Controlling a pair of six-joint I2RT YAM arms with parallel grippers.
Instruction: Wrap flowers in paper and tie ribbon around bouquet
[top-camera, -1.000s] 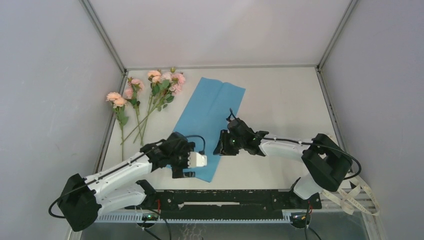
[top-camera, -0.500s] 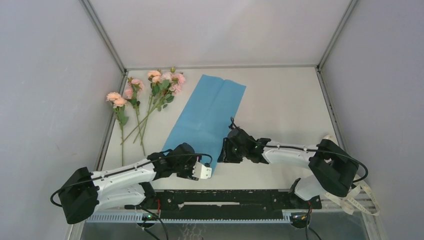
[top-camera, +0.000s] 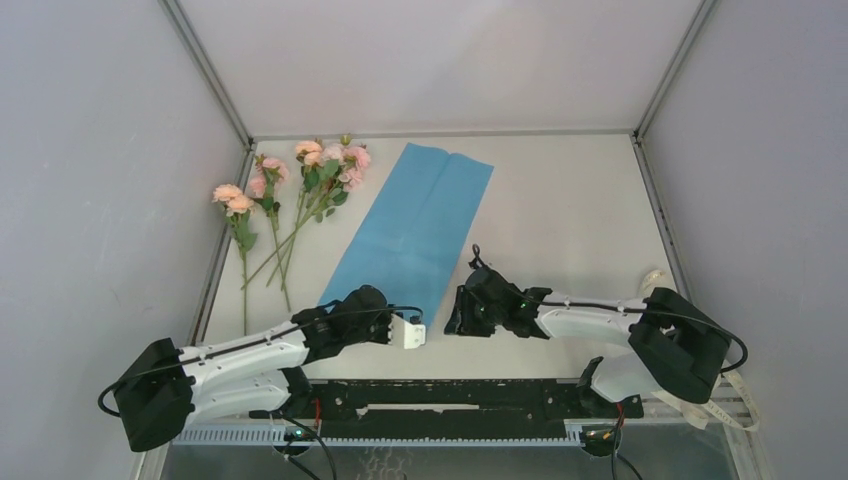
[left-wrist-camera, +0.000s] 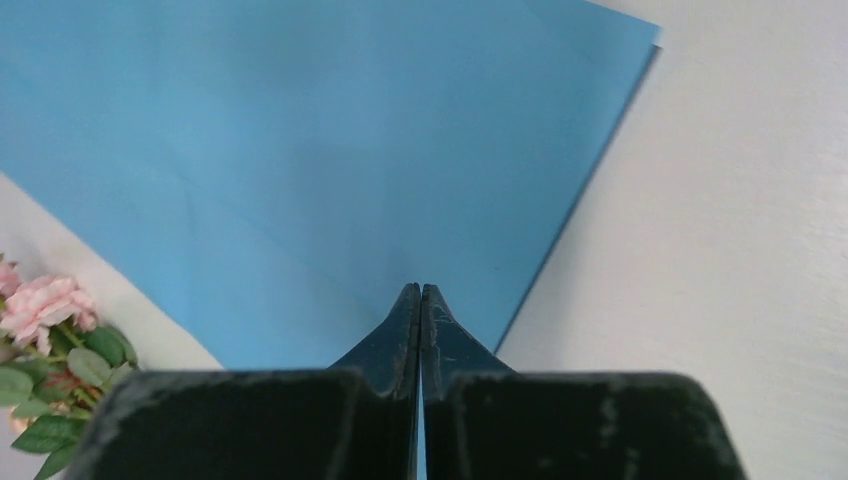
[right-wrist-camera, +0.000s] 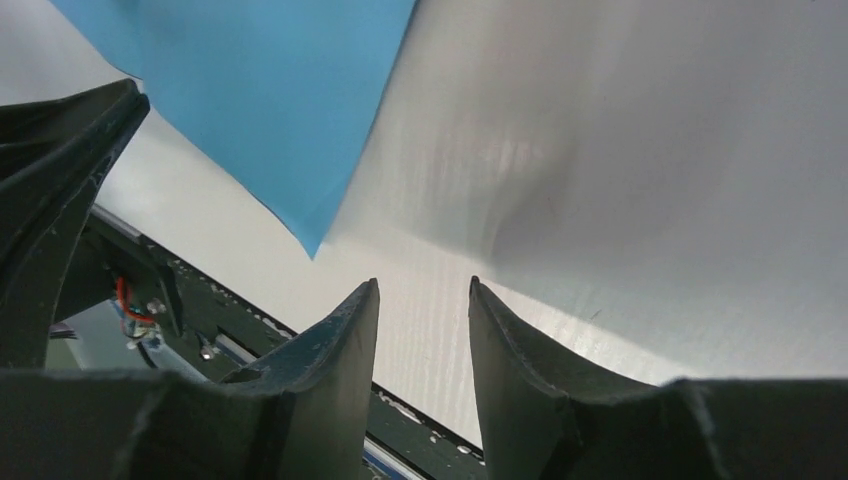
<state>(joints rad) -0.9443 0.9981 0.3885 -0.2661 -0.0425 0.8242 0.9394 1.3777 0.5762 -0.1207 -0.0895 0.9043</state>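
The left gripper, a pair of dark tapered fingers, is closed with its tips pressed flat together; in its wrist view they lie over the near corner of the large thin light-blue sheet of paper, but whether they pinch the sheet's edge cannot be told. From above, this gripper sits low at the near end of the paper, which lies flat and slantwise on the white table, running from left of the near centre towards the far centre. Just beside that corner, over bare table, the right gripper has its jaws partly apart with nothing between them; the paper's tip lies off to its left. The artificial pale pink roses on thin green stems lie loose at the table's far left, close beside the paper's long edge. A cream-white ribbon hangs in loops at the near right corner, behind the right arm's base.
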